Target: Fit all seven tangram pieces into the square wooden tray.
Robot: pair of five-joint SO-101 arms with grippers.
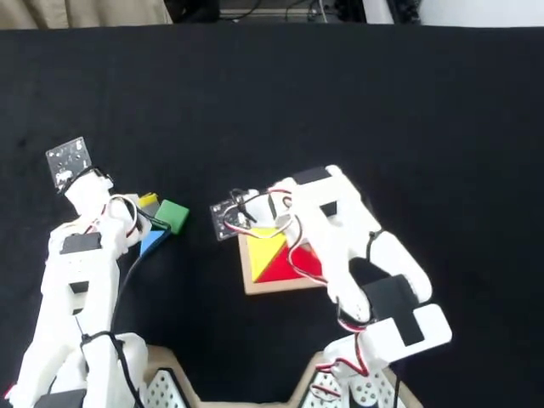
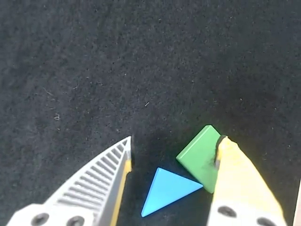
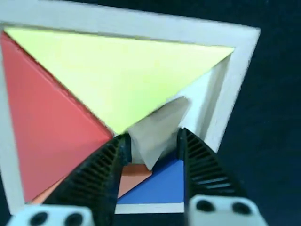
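Note:
The square wooden tray [image 1: 252,286] lies at the table's middle, under my right arm. It holds a large yellow triangle [image 3: 122,70], a large red triangle [image 3: 47,117], an orange piece [image 3: 134,175] and a blue piece [image 3: 162,186]. My right gripper [image 3: 151,140] is part open around a whitish piece [image 3: 157,127], just over the tray's open corner. To the left, my left gripper [image 2: 175,141] stands open low over the cloth. A small blue triangle [image 2: 167,188] lies between its fingers, and a green square [image 2: 200,153] touches its yellow finger [image 2: 235,174].
A black cloth covers the table, with wide free room behind and to the right of the tray. In the high view the green square [image 1: 172,215] and blue triangle [image 1: 154,244] lie left of the tray. Both arm bases stand at the near edge.

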